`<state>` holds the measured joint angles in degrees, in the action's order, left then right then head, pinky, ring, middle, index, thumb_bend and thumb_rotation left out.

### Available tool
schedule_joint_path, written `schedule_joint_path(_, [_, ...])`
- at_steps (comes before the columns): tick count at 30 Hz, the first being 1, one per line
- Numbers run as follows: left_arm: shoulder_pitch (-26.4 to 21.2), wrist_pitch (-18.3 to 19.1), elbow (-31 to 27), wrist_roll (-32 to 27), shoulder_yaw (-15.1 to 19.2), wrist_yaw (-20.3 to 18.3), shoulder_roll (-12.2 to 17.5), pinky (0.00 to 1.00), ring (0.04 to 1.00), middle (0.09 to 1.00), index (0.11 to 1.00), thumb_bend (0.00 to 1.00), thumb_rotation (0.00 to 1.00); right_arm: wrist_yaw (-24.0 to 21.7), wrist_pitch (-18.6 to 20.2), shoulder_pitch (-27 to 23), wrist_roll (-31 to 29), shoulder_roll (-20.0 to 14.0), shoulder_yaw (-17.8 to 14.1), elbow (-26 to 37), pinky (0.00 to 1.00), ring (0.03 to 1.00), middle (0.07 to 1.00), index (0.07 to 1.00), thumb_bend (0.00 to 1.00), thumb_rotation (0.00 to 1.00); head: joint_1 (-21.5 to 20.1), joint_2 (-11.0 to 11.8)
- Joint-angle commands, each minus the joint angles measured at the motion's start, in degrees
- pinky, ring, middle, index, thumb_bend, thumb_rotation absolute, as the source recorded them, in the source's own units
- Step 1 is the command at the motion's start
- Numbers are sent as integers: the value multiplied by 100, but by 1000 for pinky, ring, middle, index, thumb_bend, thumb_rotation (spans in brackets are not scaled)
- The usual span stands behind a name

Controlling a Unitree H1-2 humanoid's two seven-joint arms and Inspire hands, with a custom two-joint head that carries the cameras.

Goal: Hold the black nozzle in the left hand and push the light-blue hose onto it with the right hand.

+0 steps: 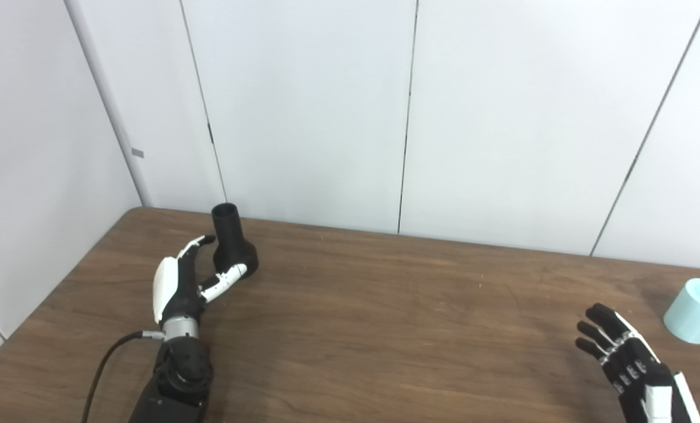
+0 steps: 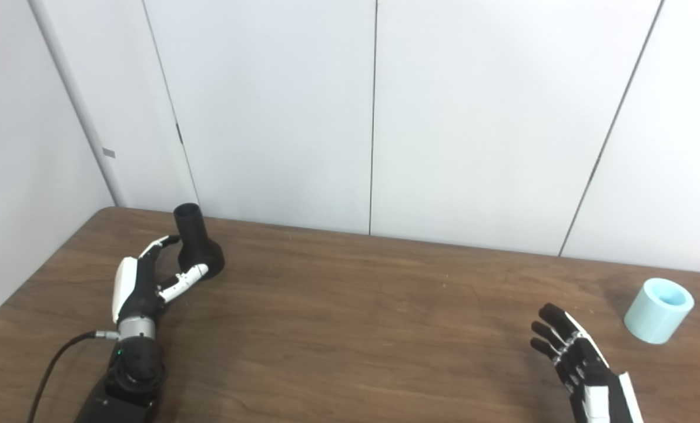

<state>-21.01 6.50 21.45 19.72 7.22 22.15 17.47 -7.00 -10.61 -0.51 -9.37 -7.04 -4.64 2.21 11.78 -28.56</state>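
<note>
Black nozzle (image 1: 232,242) stands upright on worktop (image 1: 385,305), far left. Left hand (image 1: 182,281) fingers spread around it, not squeezing. Light-blue hose (image 1: 695,310) far right; right hand (image 1: 632,364) spread wide, holding nothing, ready to reach.

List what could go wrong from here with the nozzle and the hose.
1. The left hand only brackets the upright black nozzle; closing unevenly could tip it.
2. The light-blue hose stands upright near the table's right side, beyond the open right hand; a nudge could tip it over.
</note>
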Motion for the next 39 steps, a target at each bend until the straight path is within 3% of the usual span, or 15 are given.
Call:
schedule_joint_path(1, [-310, -130, -35, 112, -8, 112, 155, 1000, 947, 876, 737, 767, 459, 1, -15, 195, -44, 97, 37, -118, 799, 844, 874, 845, 591, 1000, 7, -4])
schedule_joint_path(25, [-782, -81, 458, 145, -351, -75, 269, 1000, 966, 889, 750, 775, 465, 44, 131, 239, 1, 149, 49, 67, 791, 840, 873, 843, 588, 1000, -57, -77])
schedule_joint_path(39, [-814, -36, 441, 112, -324, -98, 294, 1000, 956, 891, 756, 779, 461, 70, 216, 253, 20, 172, 38, 163, 792, 840, 874, 841, 588, 1000, -51, -118])
